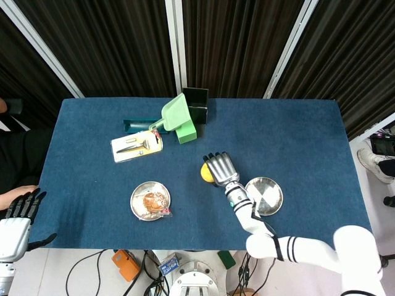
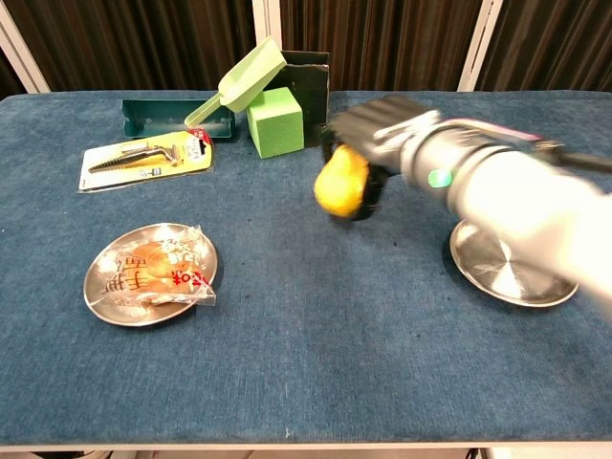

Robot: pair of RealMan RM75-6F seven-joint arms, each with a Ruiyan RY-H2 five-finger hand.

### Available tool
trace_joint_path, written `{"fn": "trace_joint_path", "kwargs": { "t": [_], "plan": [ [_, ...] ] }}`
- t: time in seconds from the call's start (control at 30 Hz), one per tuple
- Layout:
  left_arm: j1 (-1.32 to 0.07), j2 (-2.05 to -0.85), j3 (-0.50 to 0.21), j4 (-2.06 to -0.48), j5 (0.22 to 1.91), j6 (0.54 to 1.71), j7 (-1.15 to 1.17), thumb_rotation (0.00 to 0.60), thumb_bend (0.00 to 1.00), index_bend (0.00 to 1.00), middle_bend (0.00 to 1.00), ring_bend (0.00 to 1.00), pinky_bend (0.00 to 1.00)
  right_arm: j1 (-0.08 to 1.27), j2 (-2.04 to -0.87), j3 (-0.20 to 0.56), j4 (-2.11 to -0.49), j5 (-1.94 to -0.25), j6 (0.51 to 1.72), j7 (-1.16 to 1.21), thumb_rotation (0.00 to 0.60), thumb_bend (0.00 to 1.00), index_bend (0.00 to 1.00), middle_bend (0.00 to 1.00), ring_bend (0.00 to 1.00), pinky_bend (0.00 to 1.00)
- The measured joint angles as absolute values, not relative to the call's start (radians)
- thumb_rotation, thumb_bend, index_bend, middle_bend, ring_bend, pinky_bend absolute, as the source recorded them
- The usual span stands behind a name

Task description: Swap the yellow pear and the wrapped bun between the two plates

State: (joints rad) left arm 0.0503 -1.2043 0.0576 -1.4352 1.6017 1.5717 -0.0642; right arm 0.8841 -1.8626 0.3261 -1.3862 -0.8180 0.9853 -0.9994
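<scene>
My right hand [image 1: 221, 168] [image 2: 378, 143] holds the yellow pear [image 1: 207, 173] [image 2: 342, 183] above the middle of the table, between the two plates. The right plate [image 1: 263, 196] [image 2: 512, 265] stands bare behind the arm. A wrapped bun [image 1: 155, 201] [image 2: 156, 270] lies on the left plate [image 1: 137, 204] [image 2: 107, 302]. Off the table's left front corner, my left hand [image 1: 20, 217] hangs with fingers spread and holds nothing.
At the back stand a green block [image 2: 275, 121], a light green scoop [image 2: 239, 80], a black box [image 2: 310, 76], a dark green tray [image 2: 158, 119] and a carded tool [image 2: 143, 157]. The blue cloth [image 2: 287, 363] lies bare in front.
</scene>
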Motion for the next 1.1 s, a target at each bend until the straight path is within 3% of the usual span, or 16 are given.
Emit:
{"fn": "trace_joint_path", "kwargs": {
  "t": [0.1,0.27,0.33,0.53,0.83,0.97,1.1],
  "plan": [
    [0.052,-1.202,0.058,-1.436,1.604,1.580,-0.070,0.600,0.03,0.00,0.00,0.00,0.07,0.930,-1.899,0.328,-1.340,-0.759,0.974,-1.027,0.600,0.38,0.01,0.21,0.19,0.40],
    [0.055,-1.200,0.062,-1.434,1.613,1.587,-0.074,0.600,0.03,0.00,0.00,0.00,0.07,0.929,-1.869,0.312,-1.377,-0.735,0.972,-1.023,0.596,0.24,0.00,0.05,0.06,0.32],
    [0.054,-1.201,0.064,-1.434,1.616,1.584,-0.071,0.600,0.03,0.00,0.00,0.00,0.07,0.919,-1.834,0.302,-1.422,-0.732,0.976,-1.012,0.557,0.19,0.00,0.02,0.03,0.30],
    [0.044,-1.203,0.076,-1.440,1.629,1.559,-0.052,0.600,0.03,0.00,0.00,0.00,0.07,0.865,-1.670,0.254,-1.593,-0.770,0.995,-0.952,0.480,0.14,0.00,0.00,0.00,0.22],
    [0.015,-1.217,0.112,-1.445,1.716,1.536,-0.061,0.600,0.03,0.00,0.00,0.00,0.07,0.723,-1.400,0.137,-1.782,-1.031,1.073,-0.765,0.465,0.14,0.00,0.00,0.00,0.11],
    [-0.029,-1.250,0.131,-1.452,1.810,1.516,-0.072,0.600,0.04,0.00,0.00,0.00,0.07,0.593,-1.311,0.027,-1.791,-1.268,1.205,-0.629,0.464,0.14,0.00,0.00,0.00,0.04],
    [-0.087,-1.307,0.134,-1.512,1.862,1.453,-0.037,0.600,0.06,0.00,0.00,0.00,0.08,0.397,-1.254,-0.098,-1.712,-1.494,1.442,-0.442,0.448,0.14,0.00,0.00,0.00,0.01]
  ]
}}
